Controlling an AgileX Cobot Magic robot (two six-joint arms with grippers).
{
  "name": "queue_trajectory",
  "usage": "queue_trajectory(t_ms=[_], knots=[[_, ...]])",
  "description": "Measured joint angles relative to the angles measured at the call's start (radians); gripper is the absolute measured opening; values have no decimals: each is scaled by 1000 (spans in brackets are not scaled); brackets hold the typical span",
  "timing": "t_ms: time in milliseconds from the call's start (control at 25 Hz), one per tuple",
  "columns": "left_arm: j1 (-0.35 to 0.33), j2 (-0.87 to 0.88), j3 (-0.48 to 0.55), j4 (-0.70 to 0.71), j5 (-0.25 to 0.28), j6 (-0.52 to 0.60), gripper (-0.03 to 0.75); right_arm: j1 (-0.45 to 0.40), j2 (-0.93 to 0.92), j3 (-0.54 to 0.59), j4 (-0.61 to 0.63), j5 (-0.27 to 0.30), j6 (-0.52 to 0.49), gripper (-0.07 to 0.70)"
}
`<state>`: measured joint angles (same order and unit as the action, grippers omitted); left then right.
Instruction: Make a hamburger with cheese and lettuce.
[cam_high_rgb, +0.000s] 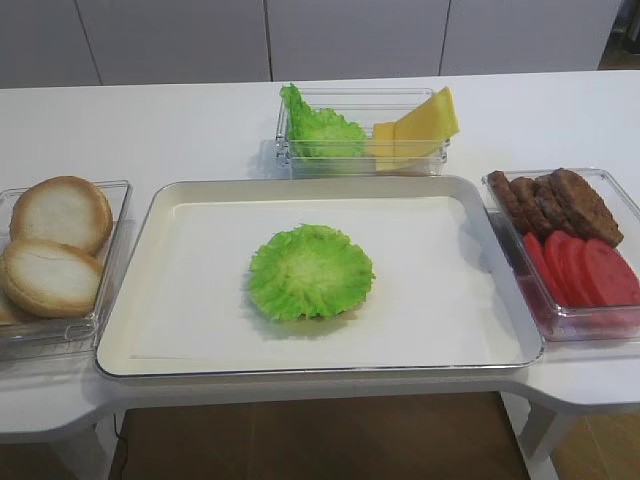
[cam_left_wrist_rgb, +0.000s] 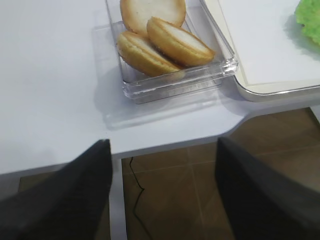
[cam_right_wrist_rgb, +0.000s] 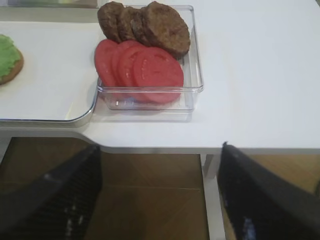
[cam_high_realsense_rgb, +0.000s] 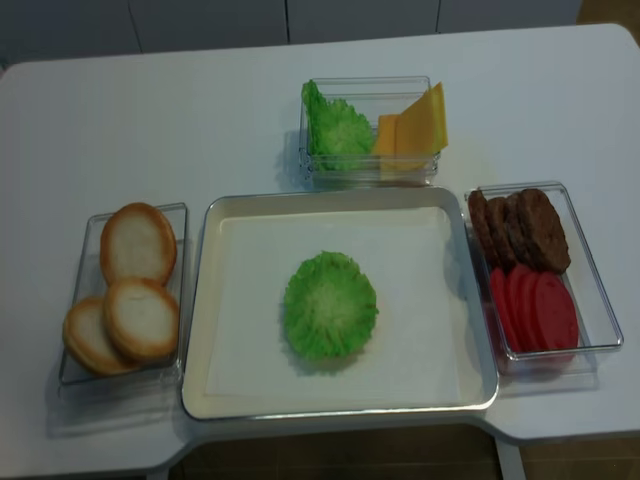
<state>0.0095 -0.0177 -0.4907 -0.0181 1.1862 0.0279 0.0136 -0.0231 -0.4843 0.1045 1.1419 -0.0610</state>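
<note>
Left hand (cam_left_wrist_rgb: 162, 195) and right hand (cam_right_wrist_rgb: 160, 195) — fingers apart, holding nothing — hang off the white table's (cam_high_rgb: 180, 125) front edge.

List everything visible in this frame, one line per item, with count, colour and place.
Tray: one, cream with metal rim, centre of the white table.
Lettuce: one green leaf mid-tray, lying on a bun half whose brown edge shows only in the right wrist view.
Spare lettuce: green, left part of the clear box behind the tray; count unclear.
Cheese: yellow-orange slices, right part of that box; count unclear.
Bun halves: three, golden rim and pale face, clear box left of the tray.
Meat patties: about four, dark brown, far end of the clear box right of the tray.
Tomato slices: about four, red, near end of that box.
Left gripper: black, open, in front of the table edge.
Right gripper: black, open, in front of the table edge.
</note>
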Motion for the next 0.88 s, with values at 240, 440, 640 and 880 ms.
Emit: queue_trajectory(t_ms=[240, 440, 640, 880], knots=[[0, 0, 0, 0, 0, 0, 478, 0, 0, 0, 20, 0, 9, 563], [0, 0, 0, 0, 0, 0, 478, 0, 0, 0, 24, 0, 9, 563], [0, 0, 0, 0, 0, 0, 478, 0, 0, 0, 24, 0, 9, 563], [0, 0, 0, 0, 0, 0, 478, 0, 0, 0, 26, 0, 9, 562]])
